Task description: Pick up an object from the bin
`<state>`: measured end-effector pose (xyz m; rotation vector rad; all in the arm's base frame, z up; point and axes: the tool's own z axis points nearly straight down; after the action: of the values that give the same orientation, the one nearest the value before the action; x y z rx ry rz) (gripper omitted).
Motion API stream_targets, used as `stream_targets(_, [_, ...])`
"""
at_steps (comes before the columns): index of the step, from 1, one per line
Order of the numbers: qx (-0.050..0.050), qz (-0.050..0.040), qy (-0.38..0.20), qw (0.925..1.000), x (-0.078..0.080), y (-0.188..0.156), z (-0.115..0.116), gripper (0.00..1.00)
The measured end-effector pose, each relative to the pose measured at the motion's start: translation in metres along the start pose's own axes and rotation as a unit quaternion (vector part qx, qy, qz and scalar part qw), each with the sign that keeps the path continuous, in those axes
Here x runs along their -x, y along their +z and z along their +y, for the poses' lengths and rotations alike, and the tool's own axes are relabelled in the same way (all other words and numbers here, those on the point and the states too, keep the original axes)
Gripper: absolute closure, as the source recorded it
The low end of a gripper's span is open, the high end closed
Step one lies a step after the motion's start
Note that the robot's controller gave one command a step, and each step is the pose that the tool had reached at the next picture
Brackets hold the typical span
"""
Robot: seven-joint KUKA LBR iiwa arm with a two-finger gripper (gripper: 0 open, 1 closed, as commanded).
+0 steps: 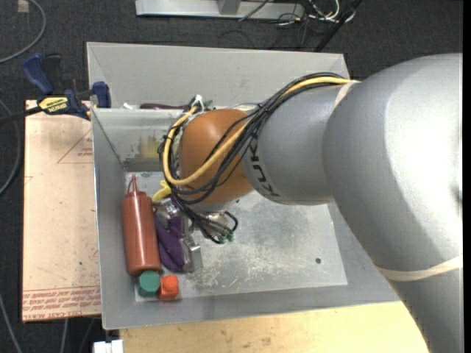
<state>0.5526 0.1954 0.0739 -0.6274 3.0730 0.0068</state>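
one purple, limp-looking thing point(171, 243) lies right against the jaws, on their side away from the arm. whether the jaws are apart, together or clamped on it i cannot tell. to grasp well, i judge they should straddle the purple thing alone, clear of the one red-brown bottle point(140, 230) just beyond it. past the jaws' tip sit one green round piece point(150, 282) and one orange block point(169, 287), in a corner of the bin point(287, 267).

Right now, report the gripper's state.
The gripper: open or closed cannot be told. It is low over the purple thing that lies beside the red bottle.
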Motion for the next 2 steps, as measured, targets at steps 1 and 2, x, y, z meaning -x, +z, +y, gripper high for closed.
stream_targets(1, [0.001,-0.0015,0.0,1.0,0.0011,-0.0005,0.001,1.0])
stream_targets(2, [0.001,-0.0015,0.0,1.0,0.0011,-0.0005,0.001,1.0])
